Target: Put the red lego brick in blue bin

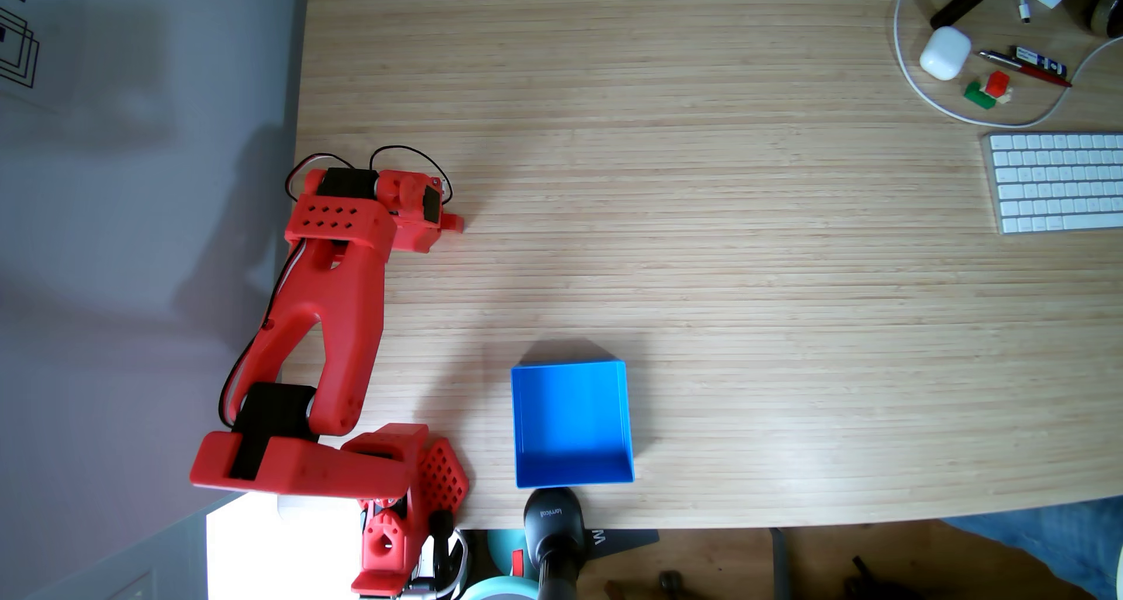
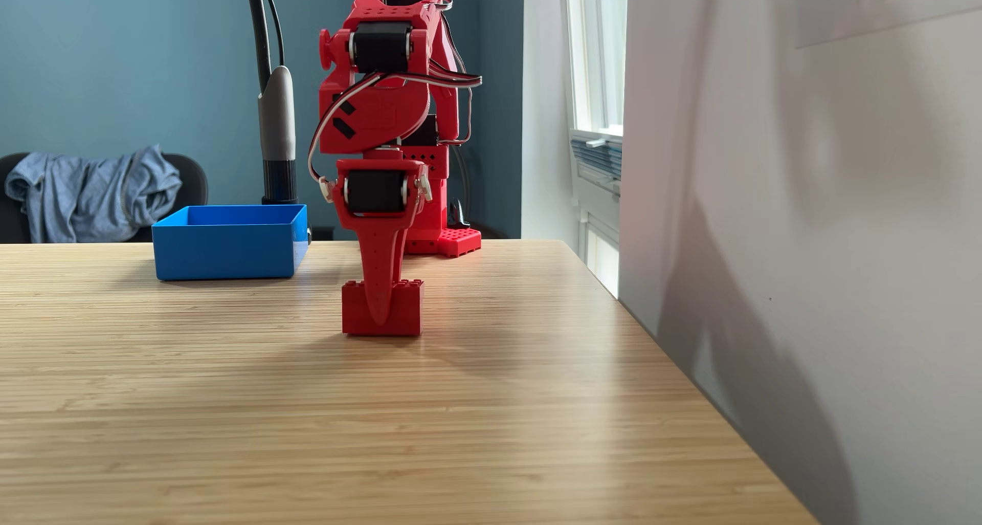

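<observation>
Gripper (image 2: 380, 312) lowered over red lego brick (image 2: 406, 308) on table (image 2: 478, 424); whether it grips cannot be told. Step: grasping. Next, judged: lift, carry left to blue bin (image 2: 226, 256).

My red arm (image 1: 331, 308) sits at the table's (image 1: 729, 242) 9 o'clock side; the blue bin (image 1: 571, 424) lies at 6 o'clock, well apart.

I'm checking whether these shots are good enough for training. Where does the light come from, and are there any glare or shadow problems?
In the fixed view from table height, daylight enters by the window; the arm throws a broad shadow on the white wall, and the gripper blends into the red lego brick. In the fixed view from above, a blown-out white patch sits bottom left; the blue bin is clear.
</observation>
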